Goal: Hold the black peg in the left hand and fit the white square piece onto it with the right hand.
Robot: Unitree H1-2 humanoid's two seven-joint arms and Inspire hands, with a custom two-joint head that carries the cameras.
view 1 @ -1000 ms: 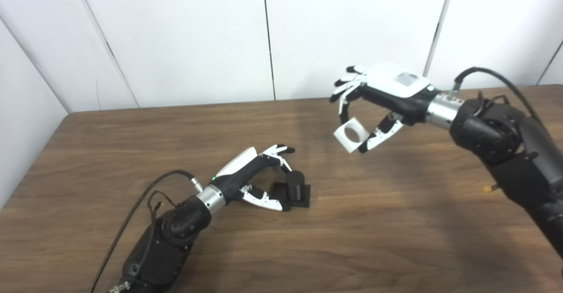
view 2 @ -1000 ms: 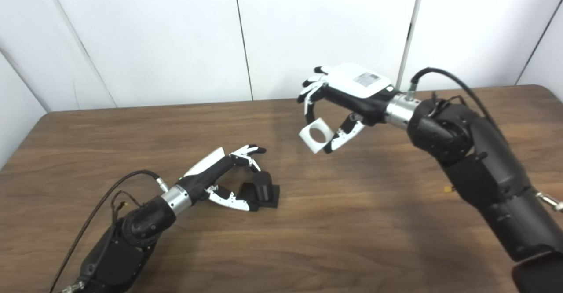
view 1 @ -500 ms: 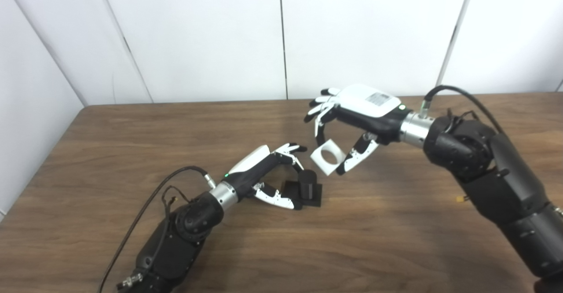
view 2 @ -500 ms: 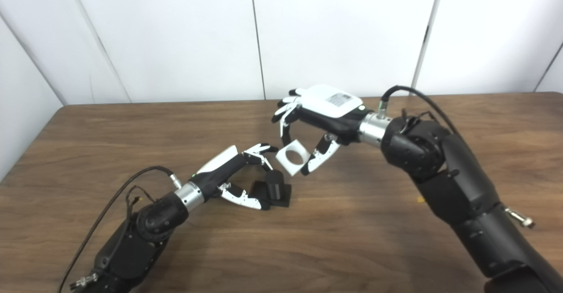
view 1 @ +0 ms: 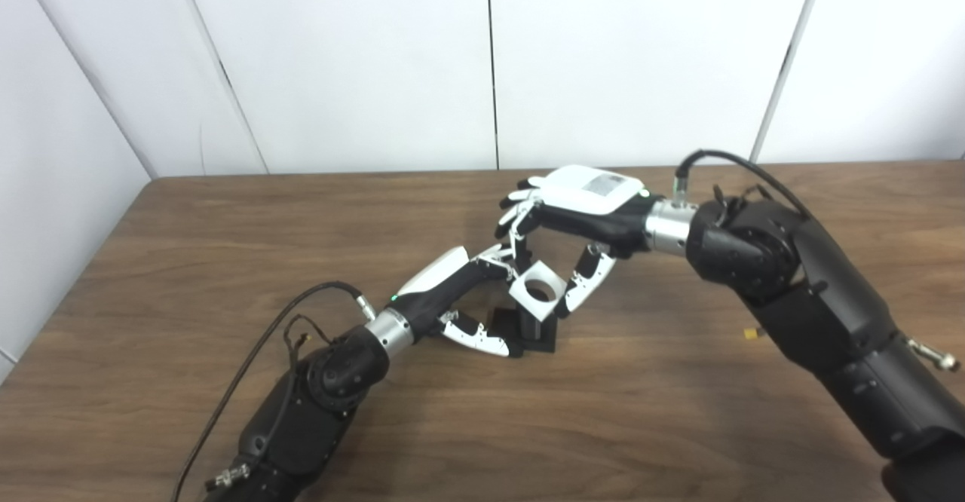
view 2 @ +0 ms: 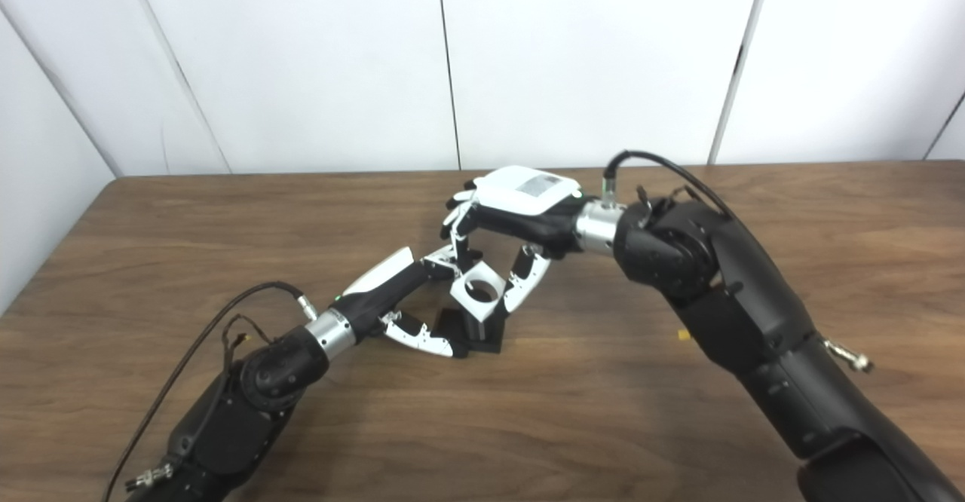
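Note:
The black peg (view 1: 531, 329) stands upright on its square black base (view 1: 546, 345) on the wooden table. My left hand (view 1: 469, 298) grips the base from the left, thumb along its front edge and fingers curled over the back. My right hand (view 1: 574, 214) is shut on the white square piece (view 1: 537, 295), pinching it between fingers and thumb. The piece has a round hole and sits tilted right over the top of the peg, hiding the peg's upper end. It also shows in the right eye view (view 2: 478, 295). I cannot tell whether the peg has entered the hole.
The brown wooden table (view 1: 226, 246) ends at a white panelled wall at the back. A small yellow bit (view 1: 746, 333) lies on the table under my right forearm. A black cable (view 1: 256, 351) loops off my left wrist.
My right hand has carried the white piece left and down, from well apart to right over the peg. The left hand has stayed on the peg's base. The camera has shifted too.

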